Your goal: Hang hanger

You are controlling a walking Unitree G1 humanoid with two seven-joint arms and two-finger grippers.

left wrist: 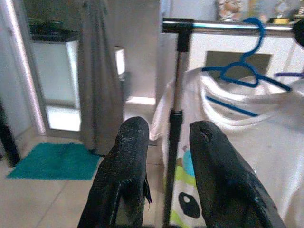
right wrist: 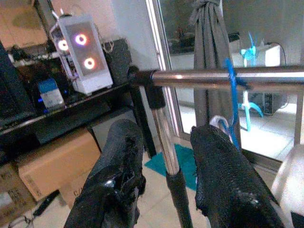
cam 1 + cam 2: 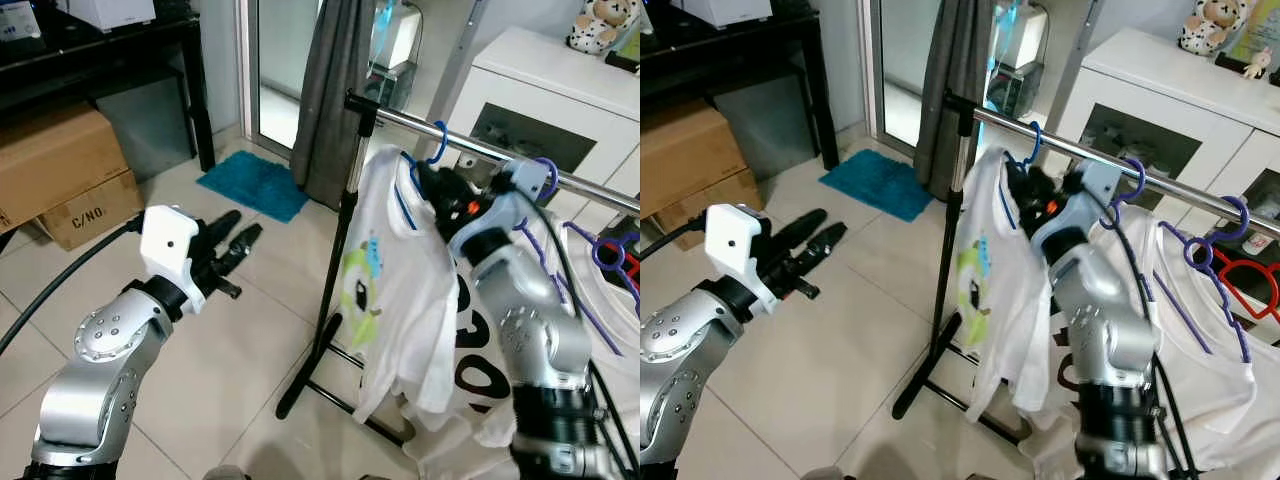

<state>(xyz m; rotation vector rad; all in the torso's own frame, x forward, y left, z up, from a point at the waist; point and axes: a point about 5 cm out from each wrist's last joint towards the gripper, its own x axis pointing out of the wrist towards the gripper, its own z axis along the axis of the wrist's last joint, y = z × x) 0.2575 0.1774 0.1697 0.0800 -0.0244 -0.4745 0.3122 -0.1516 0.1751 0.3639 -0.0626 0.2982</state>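
The blue hanger carrying a white shirt hangs on the rail, near its end post. The right end effector, fingers spread, sits just below the rail beside the hook. The left end effector, fingers spread, hovers over open floor, well apart from the rack.

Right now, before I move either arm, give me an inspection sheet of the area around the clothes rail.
Surface: pale tiled floor.
Job's things: blue plastic hanger hooked on the chrome rail, carrying a white printed T-shirt.
Clutter: purple hanger, red hanger.
Grippers: right gripper open beside the blue hanger; left gripper open, holding nothing.
Cables: black cable behind left arm.
Surroundings: teal mat, cardboard boxes, grey curtain, white cabinet.
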